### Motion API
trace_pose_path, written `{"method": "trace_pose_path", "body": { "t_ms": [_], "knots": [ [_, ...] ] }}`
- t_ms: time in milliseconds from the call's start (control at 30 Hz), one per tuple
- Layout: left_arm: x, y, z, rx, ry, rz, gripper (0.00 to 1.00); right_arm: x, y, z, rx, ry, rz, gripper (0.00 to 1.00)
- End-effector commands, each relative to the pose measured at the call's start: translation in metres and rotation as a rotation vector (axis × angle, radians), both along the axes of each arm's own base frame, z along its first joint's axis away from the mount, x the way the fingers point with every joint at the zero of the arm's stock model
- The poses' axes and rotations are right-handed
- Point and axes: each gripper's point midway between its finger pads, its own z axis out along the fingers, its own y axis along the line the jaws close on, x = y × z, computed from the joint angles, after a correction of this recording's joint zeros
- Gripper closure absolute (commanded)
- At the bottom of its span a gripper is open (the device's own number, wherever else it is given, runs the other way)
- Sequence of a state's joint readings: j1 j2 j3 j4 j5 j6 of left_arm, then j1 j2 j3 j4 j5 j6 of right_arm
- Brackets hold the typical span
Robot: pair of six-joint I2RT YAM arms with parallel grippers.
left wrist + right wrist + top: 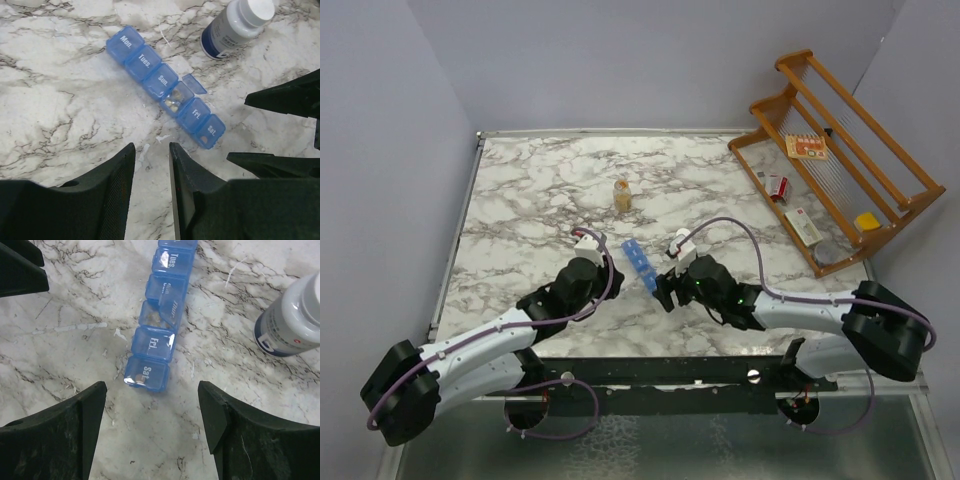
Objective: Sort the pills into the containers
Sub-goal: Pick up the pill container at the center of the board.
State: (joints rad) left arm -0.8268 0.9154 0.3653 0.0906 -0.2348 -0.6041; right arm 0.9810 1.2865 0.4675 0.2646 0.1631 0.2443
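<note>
Hovering by the containers (161, 80), one lid (194, 84) up, pills (173, 101) inside.
Right gripper (151, 387) spread, left gripper (151, 146) barely parted; shutting that lid looks next.

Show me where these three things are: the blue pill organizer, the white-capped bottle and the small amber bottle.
blue pill organizer (142, 61), left wrist view, on the Tues. lid.
white-capped bottle (227, 32), left wrist view, on its labelled side.
small amber bottle (622, 196), top external view, on its body.
</note>
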Motion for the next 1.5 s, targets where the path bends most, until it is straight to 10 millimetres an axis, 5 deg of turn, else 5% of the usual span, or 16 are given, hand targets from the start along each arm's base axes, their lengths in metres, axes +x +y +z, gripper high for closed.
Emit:
{"method": "trace_pose_path", "body": {
  "t_ms": [0, 400, 967, 1233, 1467],
  "knots": [
    [0.010, 0.019, 0.004, 0.091, -0.033, 0.069, 0.63, 0.007, 0.030, 0.011, 0.034, -0.042, 0.084, 0.25],
    [0.024, 0.040, 0.005, 0.108, -0.047, 0.129, 0.60, 0.024, 0.047, -0.002, 0.010, -0.038, 0.061, 0.12],
    [0.027, 0.041, 0.005, 0.087, -0.040, 0.133, 0.60, 0.029, 0.037, -0.044, -0.085, 0.019, -0.006, 0.13],
    [0.032, 0.041, 0.006, 0.096, -0.036, 0.141, 0.60, 0.032, 0.036, -0.056, -0.121, 0.030, -0.018, 0.28],
    [0.034, 0.044, 0.005, 0.104, -0.031, 0.152, 0.60, 0.030, 0.036, -0.058, -0.144, 0.041, -0.001, 0.62]
  ]
}}
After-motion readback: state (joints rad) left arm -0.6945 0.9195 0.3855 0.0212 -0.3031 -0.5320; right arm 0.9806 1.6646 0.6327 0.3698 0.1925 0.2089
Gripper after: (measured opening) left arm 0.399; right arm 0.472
